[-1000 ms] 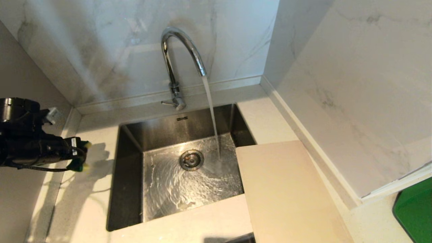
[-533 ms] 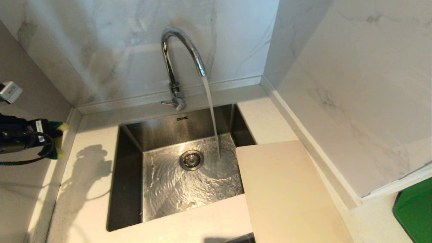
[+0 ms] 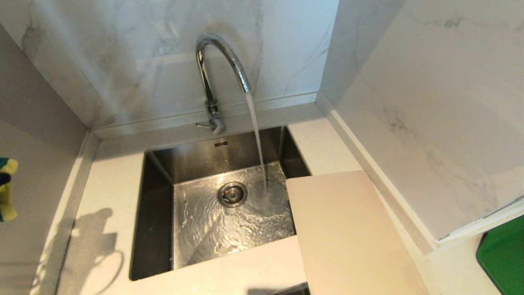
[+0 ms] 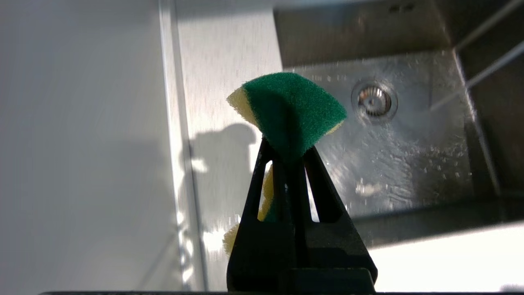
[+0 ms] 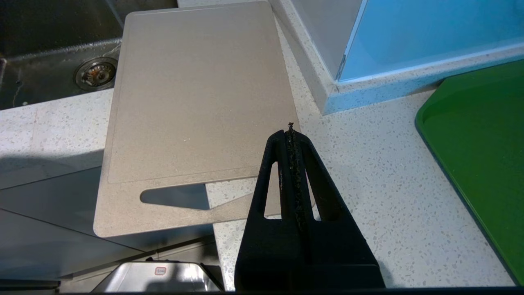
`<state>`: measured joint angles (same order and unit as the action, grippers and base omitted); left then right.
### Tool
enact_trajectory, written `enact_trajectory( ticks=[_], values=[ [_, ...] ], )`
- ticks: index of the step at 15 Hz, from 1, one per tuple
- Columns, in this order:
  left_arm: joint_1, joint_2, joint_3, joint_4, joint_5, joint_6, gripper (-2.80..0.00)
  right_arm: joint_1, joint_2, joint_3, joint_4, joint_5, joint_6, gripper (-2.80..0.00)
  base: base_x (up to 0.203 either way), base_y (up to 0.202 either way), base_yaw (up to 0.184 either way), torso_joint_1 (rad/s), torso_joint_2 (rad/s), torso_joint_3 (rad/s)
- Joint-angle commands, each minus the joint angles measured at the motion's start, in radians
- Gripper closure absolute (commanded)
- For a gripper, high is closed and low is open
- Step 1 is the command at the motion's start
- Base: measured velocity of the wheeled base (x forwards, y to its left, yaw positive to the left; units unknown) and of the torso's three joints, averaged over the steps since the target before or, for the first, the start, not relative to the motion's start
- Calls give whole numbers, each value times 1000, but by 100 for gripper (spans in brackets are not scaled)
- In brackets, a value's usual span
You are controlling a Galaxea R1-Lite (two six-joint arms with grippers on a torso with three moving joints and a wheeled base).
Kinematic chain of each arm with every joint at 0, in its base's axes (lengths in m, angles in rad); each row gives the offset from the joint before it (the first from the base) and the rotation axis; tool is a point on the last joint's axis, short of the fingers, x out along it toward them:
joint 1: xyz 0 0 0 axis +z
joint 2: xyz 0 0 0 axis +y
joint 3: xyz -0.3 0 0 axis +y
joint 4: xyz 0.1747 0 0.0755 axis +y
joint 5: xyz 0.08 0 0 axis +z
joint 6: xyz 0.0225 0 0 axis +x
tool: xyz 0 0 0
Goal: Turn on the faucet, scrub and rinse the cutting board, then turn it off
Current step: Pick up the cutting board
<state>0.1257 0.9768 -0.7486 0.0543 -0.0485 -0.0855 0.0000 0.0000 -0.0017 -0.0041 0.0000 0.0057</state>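
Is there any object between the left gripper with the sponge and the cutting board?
No object; only the open sink lies between. The left gripper holds the sponge left of the sink; the cutting board lies right.

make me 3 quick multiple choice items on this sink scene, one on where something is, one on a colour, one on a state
1. Where does the cutting board lie?
A. flat in the sink basin
B. on the counter, one corner over the sink
C. leaning on the wall

2. What colours is the sponge?
A. green and yellow
B. pink and white
C. all blue

3. What is the faucet doing?
A. running
B. off
C. dripping only

Answers: 1 B, the board's corner overhangs the basin's right edge. 2 A, a green face with yellow beneath shows in the left gripper. 3 A, a steady stream falls from the spout.
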Motion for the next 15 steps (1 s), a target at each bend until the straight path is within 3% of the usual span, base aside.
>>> enact_trajectory(
  ticks=[1, 11, 15],
  values=[
    [12, -154, 116, -2, 0, -2, 0, 0, 0, 0, 0, 0, 0, 0, 0, 0, 0, 0, 0, 0],
    [12, -652, 541, 11, -4, 28, 0, 0, 0, 0, 0, 0, 0, 0, 0, 0, 0, 0, 0, 0],
    [6, -696, 687, -5, -8, 46, 0, 0, 0, 0, 0, 0, 0, 0, 0, 0, 0, 0, 0, 0]
  ],
)
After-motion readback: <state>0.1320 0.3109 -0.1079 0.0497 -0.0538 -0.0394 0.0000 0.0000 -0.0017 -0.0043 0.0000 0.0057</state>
